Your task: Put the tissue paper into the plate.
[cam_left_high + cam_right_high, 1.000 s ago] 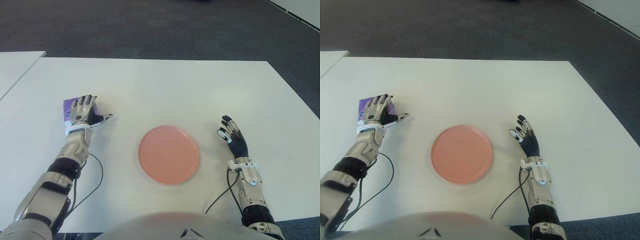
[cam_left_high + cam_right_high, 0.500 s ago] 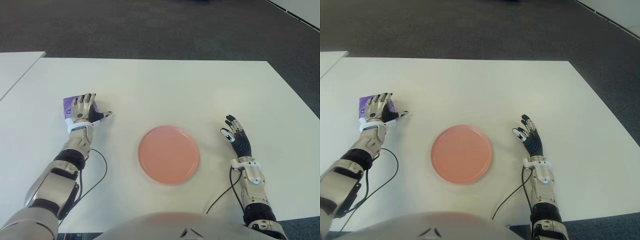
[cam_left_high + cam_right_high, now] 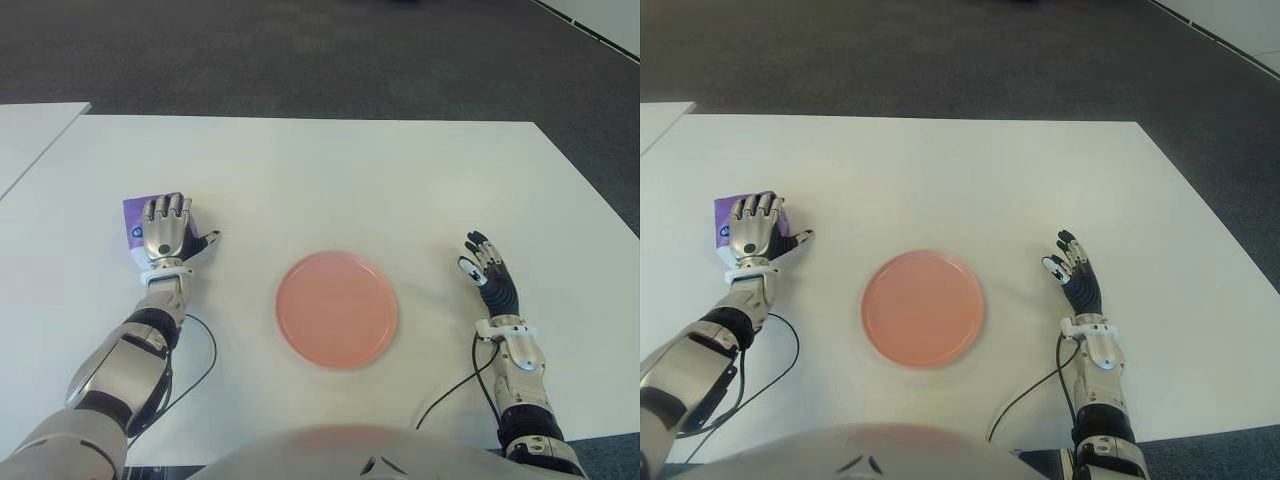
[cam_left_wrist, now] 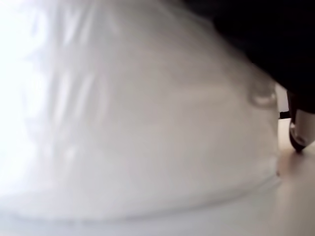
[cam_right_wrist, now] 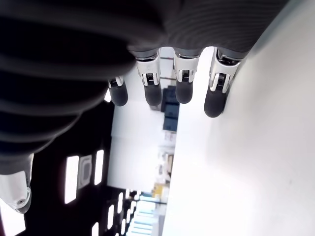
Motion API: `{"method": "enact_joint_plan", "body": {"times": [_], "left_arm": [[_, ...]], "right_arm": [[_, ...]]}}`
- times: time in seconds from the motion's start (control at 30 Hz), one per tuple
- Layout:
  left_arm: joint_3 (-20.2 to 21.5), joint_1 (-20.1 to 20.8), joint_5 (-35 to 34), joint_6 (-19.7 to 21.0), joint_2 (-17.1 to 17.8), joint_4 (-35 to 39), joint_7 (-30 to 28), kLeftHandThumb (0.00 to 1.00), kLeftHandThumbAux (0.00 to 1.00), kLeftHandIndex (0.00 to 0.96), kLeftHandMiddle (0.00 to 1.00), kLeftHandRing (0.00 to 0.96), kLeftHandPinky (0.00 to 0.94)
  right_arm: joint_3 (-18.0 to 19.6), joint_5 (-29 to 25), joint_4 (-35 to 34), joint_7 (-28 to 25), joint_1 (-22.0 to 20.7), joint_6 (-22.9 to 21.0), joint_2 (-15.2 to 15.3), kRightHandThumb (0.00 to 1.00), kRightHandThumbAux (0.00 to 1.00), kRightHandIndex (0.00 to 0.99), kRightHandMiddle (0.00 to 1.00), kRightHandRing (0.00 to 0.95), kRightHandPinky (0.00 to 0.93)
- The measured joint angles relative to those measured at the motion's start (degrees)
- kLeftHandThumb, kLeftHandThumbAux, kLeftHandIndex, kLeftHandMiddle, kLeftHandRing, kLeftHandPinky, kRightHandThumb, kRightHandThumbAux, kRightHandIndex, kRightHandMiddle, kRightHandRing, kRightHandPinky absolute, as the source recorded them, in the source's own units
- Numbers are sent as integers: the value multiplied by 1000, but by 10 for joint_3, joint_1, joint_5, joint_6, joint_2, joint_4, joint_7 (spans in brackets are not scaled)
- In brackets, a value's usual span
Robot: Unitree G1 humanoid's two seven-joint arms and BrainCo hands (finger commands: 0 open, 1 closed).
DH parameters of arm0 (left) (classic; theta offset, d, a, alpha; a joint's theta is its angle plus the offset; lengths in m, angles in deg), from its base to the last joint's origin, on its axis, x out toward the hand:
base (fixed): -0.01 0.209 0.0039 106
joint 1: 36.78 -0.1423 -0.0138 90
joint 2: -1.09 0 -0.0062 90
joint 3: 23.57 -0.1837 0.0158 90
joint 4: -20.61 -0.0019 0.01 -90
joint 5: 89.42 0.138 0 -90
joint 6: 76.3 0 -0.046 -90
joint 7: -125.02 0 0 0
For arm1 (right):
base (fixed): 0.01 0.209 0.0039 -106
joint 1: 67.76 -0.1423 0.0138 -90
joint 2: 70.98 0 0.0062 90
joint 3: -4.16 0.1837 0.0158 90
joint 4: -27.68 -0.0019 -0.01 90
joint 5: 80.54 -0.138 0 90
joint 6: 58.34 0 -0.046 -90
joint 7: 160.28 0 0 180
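A purple tissue paper pack [image 3: 133, 214] lies on the white table [image 3: 350, 170] at the left. My left hand [image 3: 167, 218] lies flat on top of it, fingers stretched over the pack and thumb spread out to the right, not closed around it. In the left wrist view the pack's pale wrap [image 4: 147, 123] fills almost everything. The round pink plate [image 3: 336, 309] sits in the middle of the table with nothing in it. My right hand [image 3: 488, 280] shows to the right of the plate, its fingers [image 5: 184, 92] straight and holding nothing.
Thin black cables [image 3: 196, 352] trail from both wrists toward the table's near edge. A second white table [image 3: 30, 130] stands at the far left. Dark carpet [image 3: 320, 50] lies beyond the far edge.
My left forearm has drawn in and the hand has turned so its fingers point straight away over the pack. My right hand has slid a little to the right, away from the plate.
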State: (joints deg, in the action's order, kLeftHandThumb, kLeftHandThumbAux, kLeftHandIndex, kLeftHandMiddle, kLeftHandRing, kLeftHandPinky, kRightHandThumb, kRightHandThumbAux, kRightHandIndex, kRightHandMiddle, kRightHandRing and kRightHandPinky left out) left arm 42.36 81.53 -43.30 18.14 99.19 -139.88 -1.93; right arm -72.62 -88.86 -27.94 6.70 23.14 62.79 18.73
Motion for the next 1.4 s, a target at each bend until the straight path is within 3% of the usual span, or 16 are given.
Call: {"method": "enact_joint_plan", "body": {"times": [0.43,0.57,0.73,0.87,1.0,1.13,1.17,1.23,1.4], "left_arm": [[-21,0,-2,0,-3,-16,25,240,560,184,200,155,125],[-29,0,-1,3,-2,-19,25,231,550,147,163,120,74],[-39,1,-1,21,-2,-25,5,199,529,105,125,80,18],[-39,3,-6,32,-5,-27,-23,180,522,85,117,74,40],[-38,5,-12,35,-8,-27,-35,187,525,95,134,93,88],[-35,4,-14,34,-7,-27,-34,250,543,210,247,208,215],[-34,4,-16,33,-7,-27,-31,408,601,287,341,318,315],[-32,2,-18,30,-7,-27,-18,579,660,369,469,467,453],[-33,-2,-17,30,-4,-27,18,700,686,425,626,636,636]], "right_arm": [[6,-5,-1,7,0,-1,0,217,484,0,34,0,0],[5,-5,-38,24,15,-30,-10,246,495,0,53,0,0],[4,-4,-81,42,37,-48,-32,253,512,0,68,4,0],[4,-5,-83,35,40,-49,-31,211,522,0,63,1,0],[5,-7,-81,23,40,-48,-28,174,528,0,57,0,0],[6,-9,-77,15,38,-48,-24,154,549,0,63,1,0],[7,-10,-75,14,37,-48,-23,150,553,0,66,3,0],[8,-11,-71,10,35,-47,-21,145,557,0,68,5,0],[13,-21,-66,-2,32,-47,-20,143,566,0,68,6,0]]}}
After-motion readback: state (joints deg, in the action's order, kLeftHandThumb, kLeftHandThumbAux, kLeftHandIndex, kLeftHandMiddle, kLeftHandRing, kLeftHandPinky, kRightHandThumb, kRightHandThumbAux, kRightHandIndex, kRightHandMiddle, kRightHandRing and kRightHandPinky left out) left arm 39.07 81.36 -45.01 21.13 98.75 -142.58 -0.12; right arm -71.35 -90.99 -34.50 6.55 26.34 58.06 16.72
